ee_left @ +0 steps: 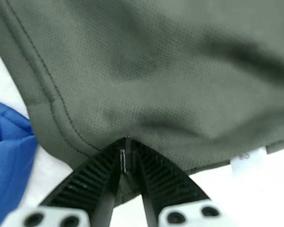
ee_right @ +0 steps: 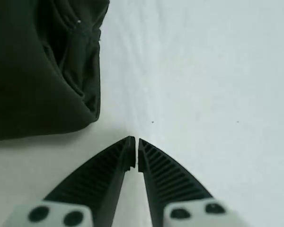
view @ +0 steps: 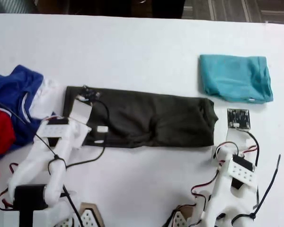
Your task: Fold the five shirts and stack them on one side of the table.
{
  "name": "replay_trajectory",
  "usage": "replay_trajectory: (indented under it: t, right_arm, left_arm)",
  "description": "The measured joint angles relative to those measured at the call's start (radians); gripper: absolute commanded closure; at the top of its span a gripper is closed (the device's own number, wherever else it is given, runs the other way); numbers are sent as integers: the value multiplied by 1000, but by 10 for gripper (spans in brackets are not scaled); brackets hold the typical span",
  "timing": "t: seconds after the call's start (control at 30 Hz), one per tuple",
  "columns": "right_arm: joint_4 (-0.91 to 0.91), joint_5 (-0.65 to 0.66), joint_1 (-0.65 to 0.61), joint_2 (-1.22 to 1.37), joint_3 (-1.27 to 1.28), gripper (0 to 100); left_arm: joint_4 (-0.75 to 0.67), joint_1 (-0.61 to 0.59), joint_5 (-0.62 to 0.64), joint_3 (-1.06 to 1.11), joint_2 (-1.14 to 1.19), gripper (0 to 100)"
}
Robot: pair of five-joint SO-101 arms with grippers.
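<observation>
grips the dark shirt (view: 142, 118) at one end's hem with the left gripper (ee_left: 125, 149), jaws closed on cloth, its long band running across the table (view: 132, 42) to the other end, just beside the right gripper (ee_right: 136, 145), pinched shut on nothing.

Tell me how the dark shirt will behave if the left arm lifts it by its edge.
Probably floppy: the dark shirt lies flat with soft wrinkles, so it should drape and sag from the left gripper. Likely light; the knit looks thin. Its folded layers may slide apart when lifted.
</observation>
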Motion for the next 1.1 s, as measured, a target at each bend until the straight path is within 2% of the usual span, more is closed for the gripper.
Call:
replay_trajectory:
  t: [0.17, 0.27, 0.33, 0.47, 0.67, 0.83, 1.1]
  right_arm:
    - [-8, -8, 0, 0, 0, 978]
    - [-8, -8, 0, 0, 0, 978]
    - [-8, -8, 0, 0, 0, 978]
    - [-8, -8, 0, 0, 0, 978]
    - [-8, -8, 0, 0, 0, 978]
    - [-8, -8, 0, 0, 0, 978]
    - [-8, -8, 0, 0, 0, 978]
  left_arm:
    - [9, 9, 0, -31, 3, 972]
    - [101, 14, -3, -140, 3, 959]
    - [187, 11, 18, -232, 3, 892]
    - [328, -37, 138, -391, 6, 710]
    - [292, -149, 230, -450, 78, 718]
    - [264, -175, 238, -560, 302, 719]
    - [371, -180, 239, -884, 640, 721]
